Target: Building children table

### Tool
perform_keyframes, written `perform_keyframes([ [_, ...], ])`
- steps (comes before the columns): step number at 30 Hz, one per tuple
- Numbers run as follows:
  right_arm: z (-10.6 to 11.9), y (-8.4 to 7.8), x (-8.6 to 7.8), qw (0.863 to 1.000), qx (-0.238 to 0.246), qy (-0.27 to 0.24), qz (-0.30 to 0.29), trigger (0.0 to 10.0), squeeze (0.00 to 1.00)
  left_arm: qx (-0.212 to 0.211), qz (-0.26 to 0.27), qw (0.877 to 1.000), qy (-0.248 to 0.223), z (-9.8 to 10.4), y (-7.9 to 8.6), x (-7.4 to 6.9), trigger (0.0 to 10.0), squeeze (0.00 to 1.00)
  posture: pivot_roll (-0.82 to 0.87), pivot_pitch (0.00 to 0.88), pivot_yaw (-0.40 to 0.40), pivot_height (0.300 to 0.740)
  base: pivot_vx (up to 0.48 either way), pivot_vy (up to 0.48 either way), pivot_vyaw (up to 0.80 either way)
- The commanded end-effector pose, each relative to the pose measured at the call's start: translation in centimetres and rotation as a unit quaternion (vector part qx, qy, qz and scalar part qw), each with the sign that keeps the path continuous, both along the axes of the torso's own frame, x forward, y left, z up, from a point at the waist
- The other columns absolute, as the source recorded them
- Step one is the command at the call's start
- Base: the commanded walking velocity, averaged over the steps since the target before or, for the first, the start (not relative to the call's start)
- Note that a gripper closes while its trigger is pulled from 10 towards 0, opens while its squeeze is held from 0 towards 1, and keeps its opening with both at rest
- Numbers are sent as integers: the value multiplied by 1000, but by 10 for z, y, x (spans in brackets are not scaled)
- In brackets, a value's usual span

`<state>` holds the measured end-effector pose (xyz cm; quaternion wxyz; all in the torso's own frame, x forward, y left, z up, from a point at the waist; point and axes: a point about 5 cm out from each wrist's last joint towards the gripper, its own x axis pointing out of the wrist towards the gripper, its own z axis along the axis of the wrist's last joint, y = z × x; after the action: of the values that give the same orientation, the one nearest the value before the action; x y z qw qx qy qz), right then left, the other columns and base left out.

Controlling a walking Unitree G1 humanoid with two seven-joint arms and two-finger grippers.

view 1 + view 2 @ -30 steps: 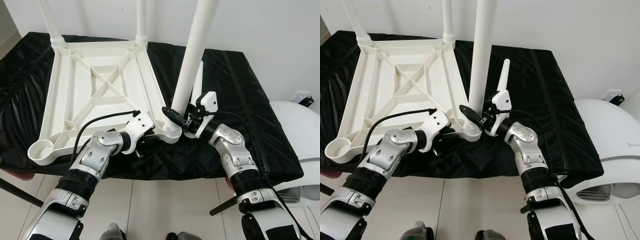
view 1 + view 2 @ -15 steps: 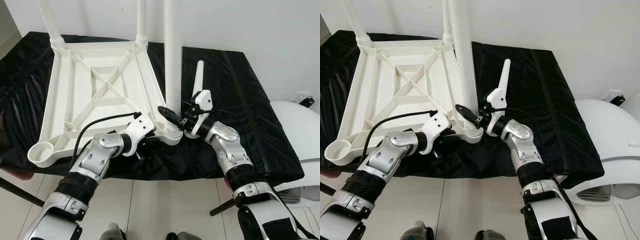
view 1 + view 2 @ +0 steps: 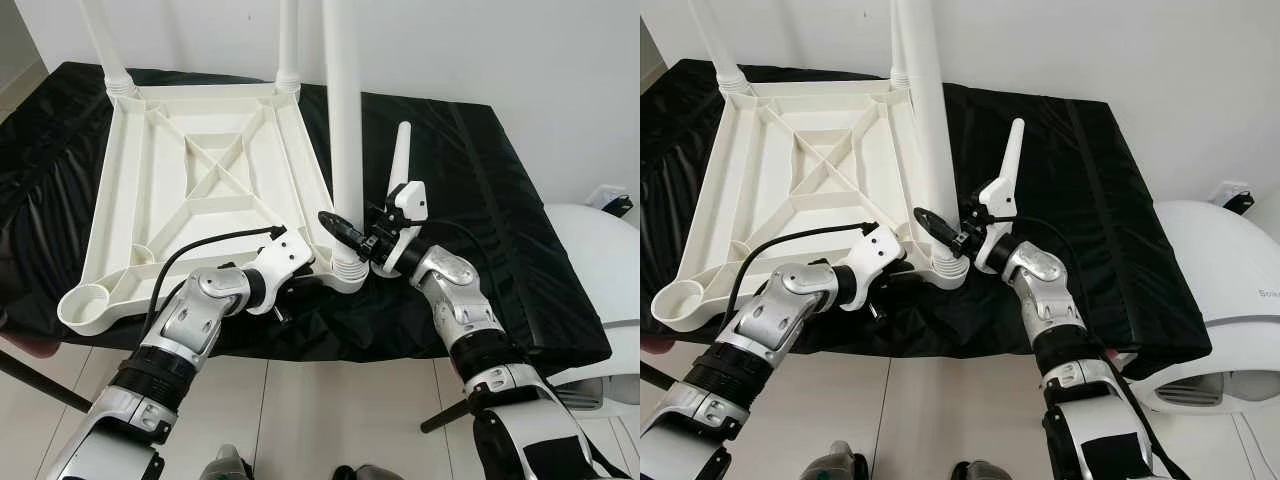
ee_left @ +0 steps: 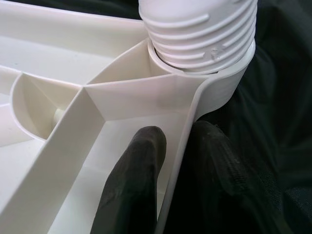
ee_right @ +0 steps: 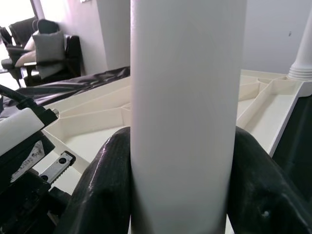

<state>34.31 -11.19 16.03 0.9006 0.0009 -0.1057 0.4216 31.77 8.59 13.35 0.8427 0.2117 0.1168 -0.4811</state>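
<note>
White table leg (image 3: pixel 343 110) stands upright, threaded end seated in the near corner socket (image 4: pixel 204 73) of the inverted tabletop (image 3: pixel 190 190). Right gripper (image 5: pixel 178 190) is clamped round its lower shaft; left gripper (image 4: pixel 180 170) pinches the tabletop rim beside the socket

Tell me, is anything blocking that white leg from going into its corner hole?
Nothing visible. The leg held by the right gripper already stands in the corner socket of the upturned tabletop, whose rim the left gripper clamps.

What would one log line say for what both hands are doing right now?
left hand: pinching rim of upturned white plastic tabletop | right hand: gripping upright white plastic leg in near-right socket | near-left socket: empty
</note>
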Motion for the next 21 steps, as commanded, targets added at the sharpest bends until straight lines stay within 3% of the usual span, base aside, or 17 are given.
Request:
perform_keyframes([
  [1,-30,-11,-9,998,-6,61,-14,10000,0,-5,-20,1000,-12,8,-5,-2,10000,0,70,75,-40,740,0,0,0],
  [10,-26,-19,-16,999,21,41,-30,10000,0,-5,-21,1000,-13,10,-6,0,10000,0,64,77,-35,740,0,0,0],
  [21,-28,-21,-25,999,15,28,-33,10000,0,-3,-21,1000,-14,11,-6,0,10000,0,63,82,-33,740,0,0,0],
])
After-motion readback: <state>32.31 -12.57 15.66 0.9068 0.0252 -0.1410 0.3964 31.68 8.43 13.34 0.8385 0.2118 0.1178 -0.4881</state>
